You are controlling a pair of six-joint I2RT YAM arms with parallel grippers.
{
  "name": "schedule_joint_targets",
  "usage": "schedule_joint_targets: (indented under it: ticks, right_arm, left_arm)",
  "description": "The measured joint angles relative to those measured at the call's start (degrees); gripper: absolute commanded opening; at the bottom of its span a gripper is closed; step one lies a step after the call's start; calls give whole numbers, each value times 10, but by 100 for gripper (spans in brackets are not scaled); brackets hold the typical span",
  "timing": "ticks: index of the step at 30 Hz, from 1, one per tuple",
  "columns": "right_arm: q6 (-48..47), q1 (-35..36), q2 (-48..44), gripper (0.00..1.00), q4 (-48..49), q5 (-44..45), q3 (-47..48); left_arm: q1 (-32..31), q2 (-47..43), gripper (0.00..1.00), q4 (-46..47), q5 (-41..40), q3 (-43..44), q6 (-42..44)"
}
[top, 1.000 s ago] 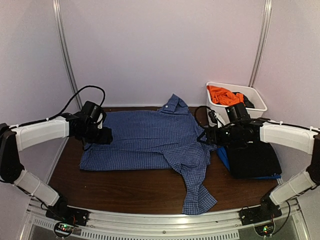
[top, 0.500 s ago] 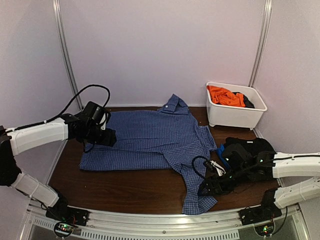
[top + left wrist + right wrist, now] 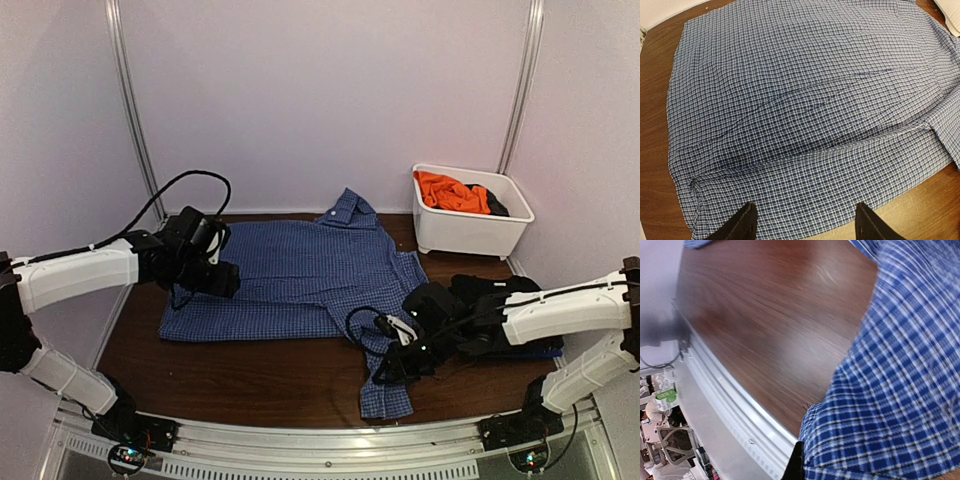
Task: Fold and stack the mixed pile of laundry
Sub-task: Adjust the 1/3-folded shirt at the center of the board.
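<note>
A blue-and-white checked collared shirt (image 3: 300,270) lies spread flat on the brown table, one sleeve (image 3: 385,395) trailing toward the front edge. My right gripper (image 3: 393,362) is shut on that sleeve; in the right wrist view the checked cloth (image 3: 910,390) fills the right side above one dark finger (image 3: 798,466). My left gripper (image 3: 226,281) hovers open over the shirt's left part, its fingertips (image 3: 741,225) spread wide above the shirt's hem (image 3: 805,200) with nothing between them. An orange T-shirt (image 3: 450,190) and a black piece (image 3: 497,206) sit in the tub.
The white tub (image 3: 470,232) stands at the back right. A folded black garment (image 3: 525,292) on a blue one (image 3: 545,351) lies at the right, partly behind my right arm. A metal rail (image 3: 725,405) edges the table's front.
My right arm swung from beside the tub down to the front sleeve and shut on it; the sleeve end has shifted slightly left. My left gripper edged right over the shirt, still open.
</note>
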Motion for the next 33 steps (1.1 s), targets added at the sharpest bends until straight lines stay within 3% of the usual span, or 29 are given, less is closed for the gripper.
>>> schedule_joint_targets:
  ticks: [4, 10, 14, 25, 33]
  right_arm:
    - [-16, -31, -7, 0, 53, -2, 62]
    - [-17, -154, -2, 0, 182, -28, 125]
    - [-3, -198, 27, 0, 273, -52, 132]
    - [57, -209, 67, 0, 432, -116, 123]
    - [122, -209, 89, 0, 581, -154, 97]
  left_arm:
    - [-9, -13, 68, 7, -1, -6, 5]
    - [-14, -23, 70, 36, 9, -12, 23]
    - [-47, -33, 75, 79, 31, -26, 56]
    - [-189, -17, 81, 302, 127, -69, 174]
    - [-201, 41, 78, 450, 142, -89, 147]
